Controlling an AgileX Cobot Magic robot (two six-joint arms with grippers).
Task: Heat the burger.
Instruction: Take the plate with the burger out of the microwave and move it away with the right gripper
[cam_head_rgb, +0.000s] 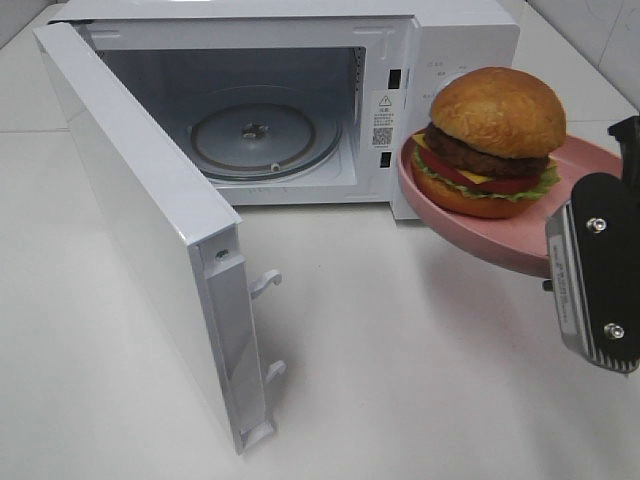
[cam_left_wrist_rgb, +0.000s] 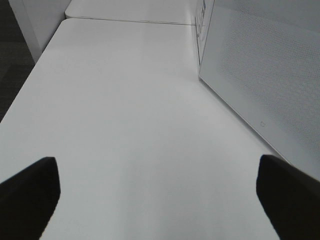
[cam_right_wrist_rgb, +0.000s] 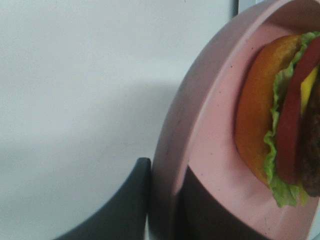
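Note:
The burger (cam_head_rgb: 493, 140), with a golden bun, dark patty, cheese, tomato and lettuce, sits on a pink round plate (cam_head_rgb: 500, 235). The plate hangs in the air just right of the open white microwave (cam_head_rgb: 300, 100), in front of its control panel. My right gripper (cam_head_rgb: 590, 285) is shut on the plate's near rim. In the right wrist view its dark fingers (cam_right_wrist_rgb: 125, 210) pinch the plate's rim (cam_right_wrist_rgb: 175, 150), with the burger (cam_right_wrist_rgb: 280, 125) beyond. My left gripper (cam_left_wrist_rgb: 160, 195) is open and empty above the table; it does not show in the exterior view.
The microwave door (cam_head_rgb: 150, 230) stands swung wide open to the left, its latch hooks pointing right. The glass turntable (cam_head_rgb: 262, 138) lies inside the cavity. The door's outer face (cam_left_wrist_rgb: 260, 75) stands beside my left gripper. The white table (cam_head_rgb: 420, 380) runs in front.

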